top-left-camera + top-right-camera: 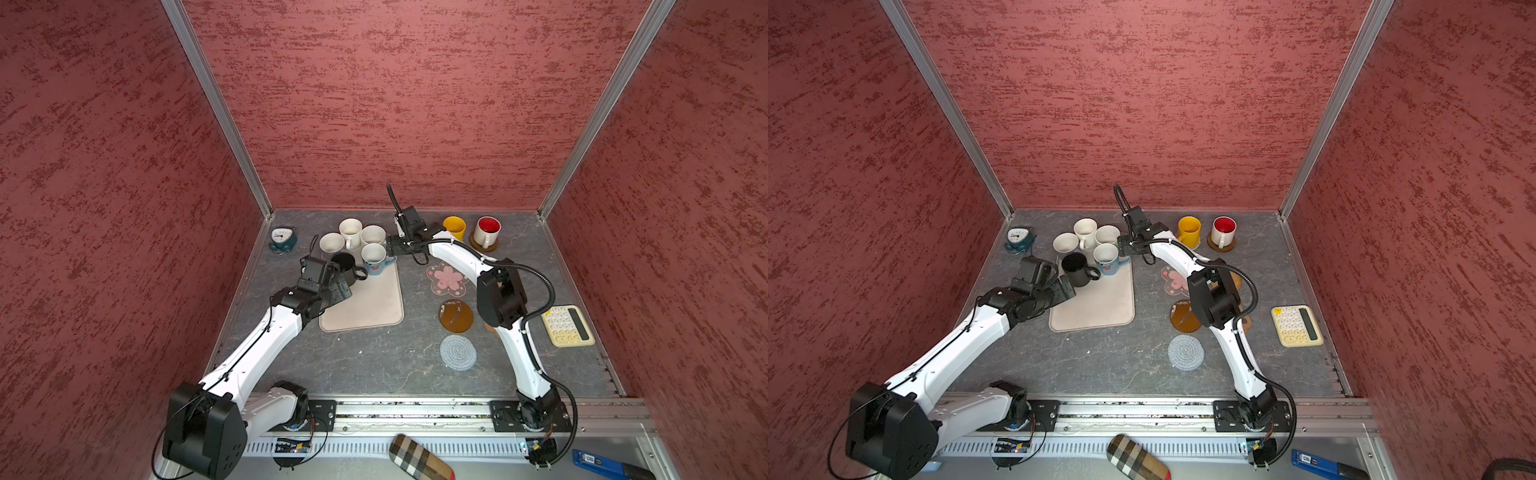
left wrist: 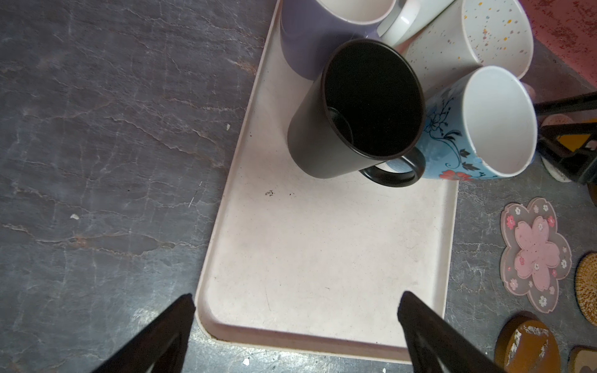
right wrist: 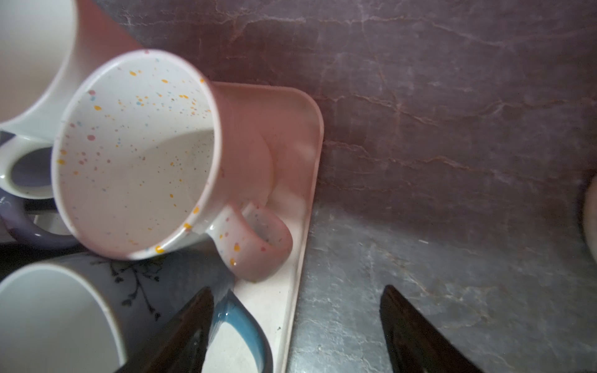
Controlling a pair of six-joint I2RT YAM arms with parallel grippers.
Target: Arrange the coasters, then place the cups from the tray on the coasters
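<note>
Left gripper [image 2: 297, 303]: I see jaws spread at the tray [image 2: 323, 258] rim, bare floor ahead. Five cups [image 1: 351, 227] crowd its far end. Right gripper [image 3: 295, 294]: jaws spread astride the tray edge, beside the blue cup [image 3: 181, 274].

I see my right gripper [image 1: 390, 246] beside the blue mug [image 1: 374, 261] on the tray [image 1: 374, 309], left gripper [image 1: 345, 287] by the black mug [image 1: 345, 266].

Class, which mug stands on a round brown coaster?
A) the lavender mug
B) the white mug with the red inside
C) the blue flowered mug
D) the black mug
B: the white mug with the red inside sits on the brown coaster, off the tray.
</note>
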